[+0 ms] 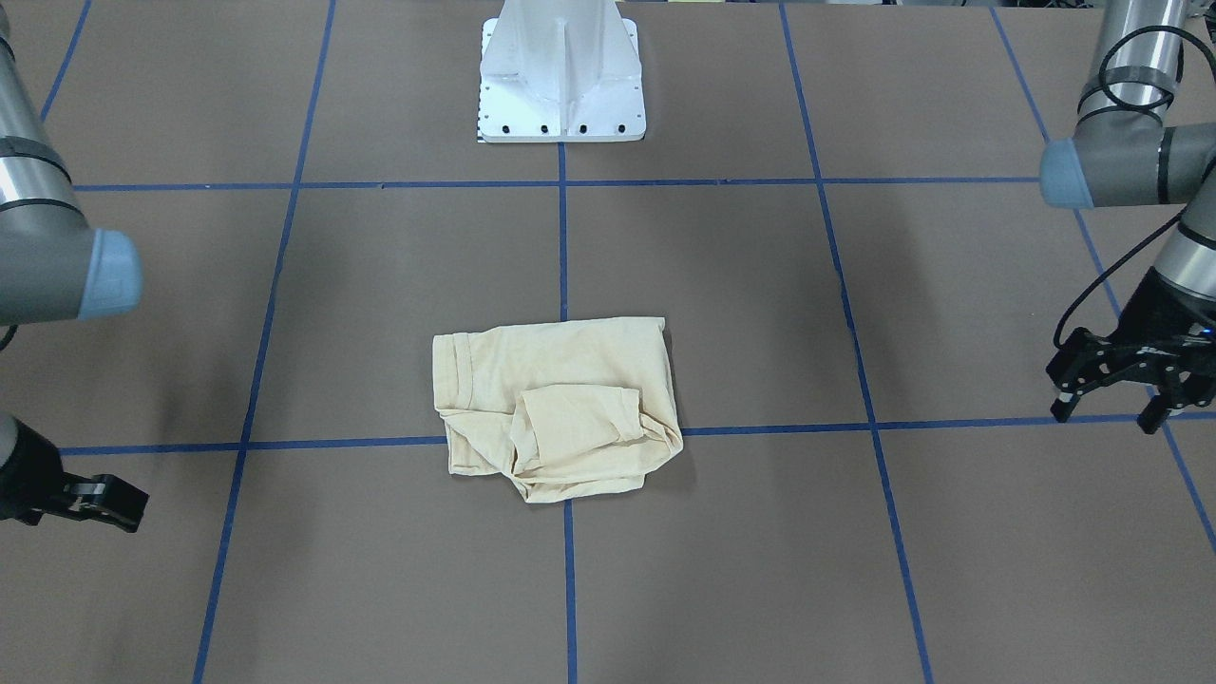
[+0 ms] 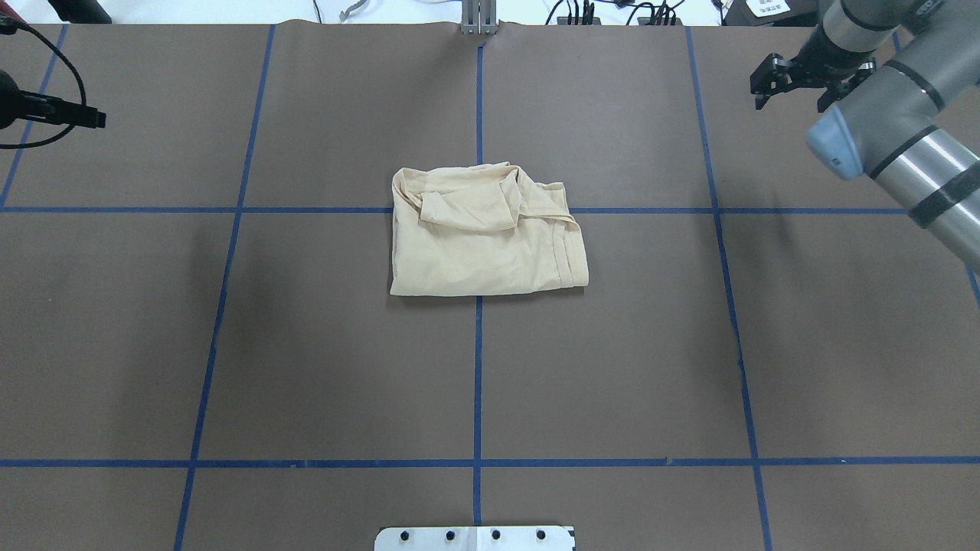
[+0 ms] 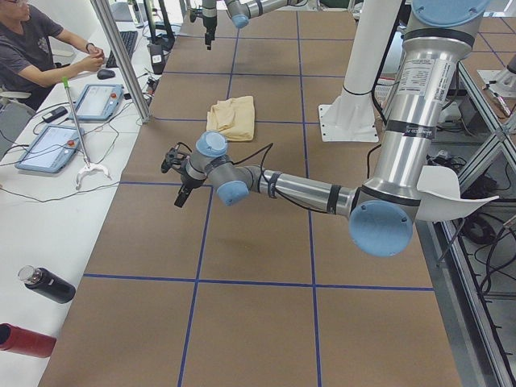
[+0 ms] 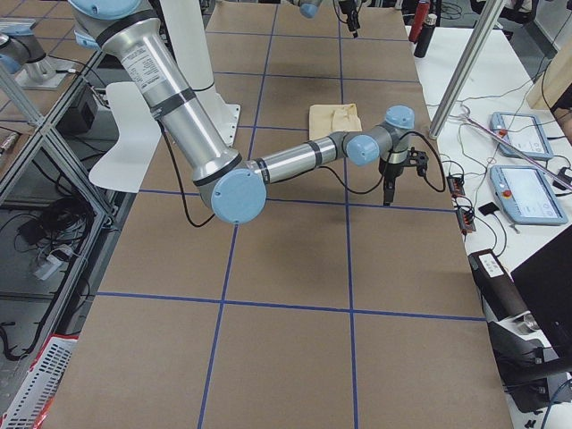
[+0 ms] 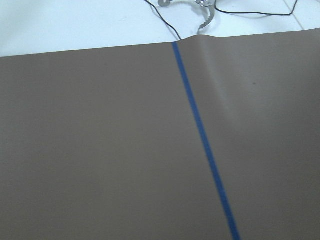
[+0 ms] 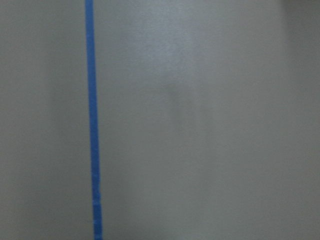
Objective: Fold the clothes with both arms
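Shirt (image 1: 560,404), one, folded between left arm (image 1: 1130,171) and right arm (image 1: 47,266), jaws seemingly open

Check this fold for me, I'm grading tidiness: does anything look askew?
The T-shirt is a rough rectangle, but one sleeve lies crooked on top, and the edge beside it is bunched and uneven.

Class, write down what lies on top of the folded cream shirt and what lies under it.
On the shirt lies one folded sleeve. Under it is the brown table cover; the crossing of the blue tape lines is hidden beneath the cloth.
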Tool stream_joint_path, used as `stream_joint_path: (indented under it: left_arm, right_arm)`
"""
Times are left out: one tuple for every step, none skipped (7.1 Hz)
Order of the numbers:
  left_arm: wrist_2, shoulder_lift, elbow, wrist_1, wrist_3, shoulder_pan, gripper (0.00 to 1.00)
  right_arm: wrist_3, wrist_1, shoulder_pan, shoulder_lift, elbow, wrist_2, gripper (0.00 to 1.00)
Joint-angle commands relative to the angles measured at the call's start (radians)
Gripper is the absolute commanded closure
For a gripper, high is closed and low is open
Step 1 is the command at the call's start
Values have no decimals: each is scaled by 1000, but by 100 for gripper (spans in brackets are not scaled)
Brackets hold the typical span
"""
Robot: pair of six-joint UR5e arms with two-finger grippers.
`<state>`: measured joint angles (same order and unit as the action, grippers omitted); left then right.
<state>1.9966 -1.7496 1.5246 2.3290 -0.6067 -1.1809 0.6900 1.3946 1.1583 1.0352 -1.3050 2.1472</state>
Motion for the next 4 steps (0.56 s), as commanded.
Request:
stream_joint_path:
  left_arm:
    - [1,30,3,6,62,-59,0]
    - [-1,30,5,15,59,-63,0]
    - [1,32,3,54,55,-75,0]
    - [-4,50,0,67,50,-74,0]
  right_arm:
    - [36,0,70,58,-38,52,0]
    - [168,-72,72,83,-78,43,0]
    - [168,-160,72,126,-92,45,0]
    - [166,-199,70,135,-79,36,0]
